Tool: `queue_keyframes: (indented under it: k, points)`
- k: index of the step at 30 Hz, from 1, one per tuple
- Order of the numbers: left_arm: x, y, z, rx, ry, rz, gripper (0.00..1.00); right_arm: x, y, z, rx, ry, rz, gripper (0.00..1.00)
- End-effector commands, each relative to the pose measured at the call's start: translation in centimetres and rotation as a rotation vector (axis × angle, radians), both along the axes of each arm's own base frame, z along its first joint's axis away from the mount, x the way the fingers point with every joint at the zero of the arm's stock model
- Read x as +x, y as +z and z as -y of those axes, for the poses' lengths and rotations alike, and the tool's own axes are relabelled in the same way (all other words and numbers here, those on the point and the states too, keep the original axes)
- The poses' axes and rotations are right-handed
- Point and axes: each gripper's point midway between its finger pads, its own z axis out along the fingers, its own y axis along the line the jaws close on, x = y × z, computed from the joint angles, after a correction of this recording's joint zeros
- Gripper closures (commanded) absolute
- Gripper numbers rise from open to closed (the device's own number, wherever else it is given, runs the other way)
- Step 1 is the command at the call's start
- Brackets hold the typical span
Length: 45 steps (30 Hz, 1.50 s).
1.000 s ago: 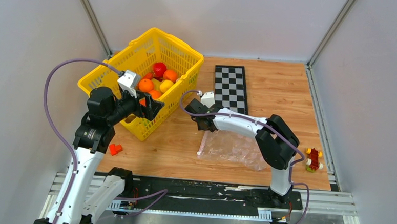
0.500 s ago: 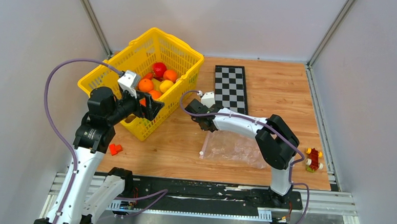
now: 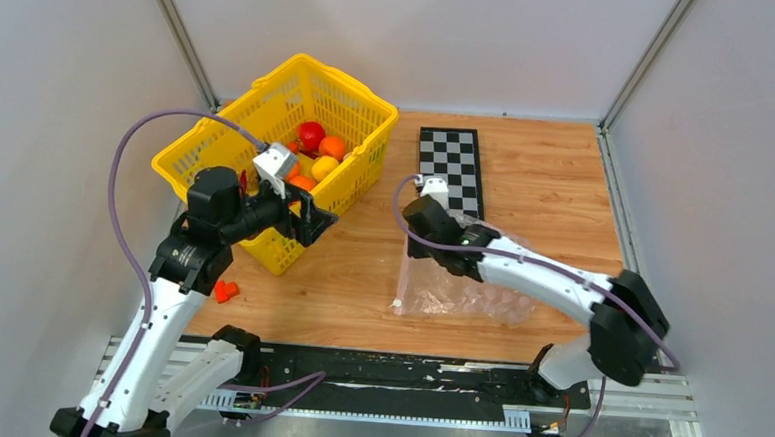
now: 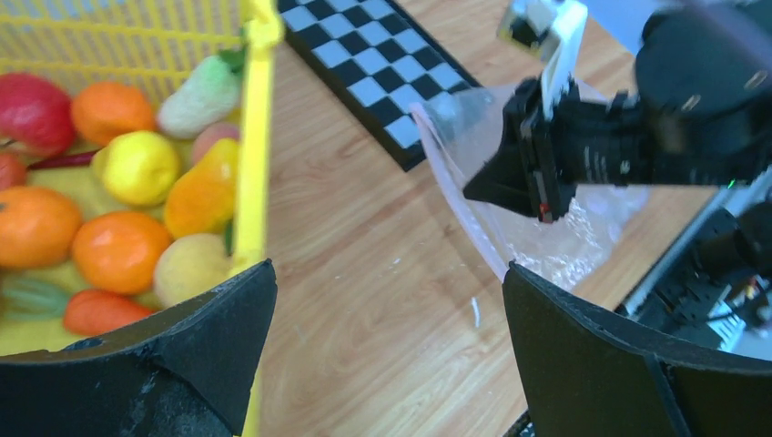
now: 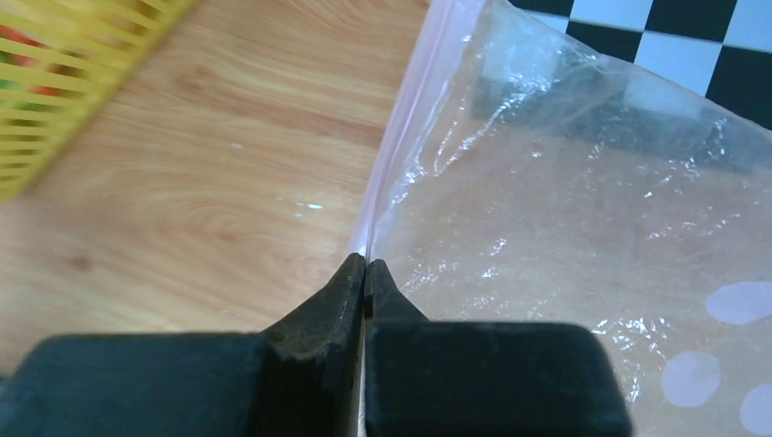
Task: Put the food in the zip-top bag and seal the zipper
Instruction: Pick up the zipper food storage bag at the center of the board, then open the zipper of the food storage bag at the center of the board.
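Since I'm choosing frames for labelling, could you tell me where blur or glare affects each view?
Top external: evenly lit, sharp. Left wrist: the right gripper looks soft. Right wrist: the yellow plastic basket is out of focus, and white glare streaks the clear pink-dotted zip-top bag.

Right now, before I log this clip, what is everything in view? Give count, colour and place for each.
table: one, light wood, under everything
basket: one, yellow, far left
toy food: roughly a dozen pieces, mostly orange and yellow, some red and pale, all in the basket
zip-top bag: one, clear with pale dots, near right, no food visible inside
zipper: one, pinkish strip, along the bag's mouth edge
checkerboard: one, black and white, far middle
small red piece: one, near left edge
left tool: black, open, empty, beside the basket
right tool: black, shut on the zipper edge
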Motion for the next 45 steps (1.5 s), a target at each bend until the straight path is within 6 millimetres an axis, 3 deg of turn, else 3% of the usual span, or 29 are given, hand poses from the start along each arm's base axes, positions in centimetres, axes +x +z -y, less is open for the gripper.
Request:
queue_keyframes:
  k: [1,4,11,16,22,26,30,35,41,45]
  points:
    - [-1.5,2.4,3.2,0.012,-0.11,0.065,0.0,0.2,6.0,-1.1,0.278,0.056,0.121,1.0]
    - [-2.5,1.3,6.7,0.033,-0.175,0.043,0.01,-0.4,6.9,0.0,0.332,0.06,0.127,1.0]
    - [-2.5,-1.8,12.9,-0.006,-0.158,-0.051,0.17,-2.0,9.7,2.5,0.4,0.043,0.196,1.0]
    - [-2.4,-4.1,16.1,-0.047,-0.151,-0.101,0.17,-3.2,11.2,3.8,0.436,0.033,0.215,1.0]
    - [-3.1,-4.7,19.9,-0.213,-0.229,-0.158,0.17,-3.7,11.8,4.9,0.409,0.016,0.21,1.0]
    - [-3.6,-5.7,21.2,-0.22,-0.286,-0.186,0.21,-3.6,12.0,5.5,0.365,0.001,0.197,1.0]
    - [-3.9,-7.0,22.2,-0.192,-0.327,-0.224,0.28,-4.0,13.0,4.7,0.4,0.046,0.2,1.0]
    - [-3.4,-8.3,22.0,-0.181,-0.29,-0.234,0.35,-4.0,13.6,4.5,0.402,0.057,0.202,1.0]
    - [-3.3,-8.2,22.2,-0.182,-0.296,-0.223,0.47,-4.4,13.8,4.4,0.405,0.077,0.193,1.0]
    - [-3.3,-8.1,22.4,-0.202,-0.299,-0.225,0.49,-4.6,14.1,4.2,0.416,0.094,0.189,1.0]
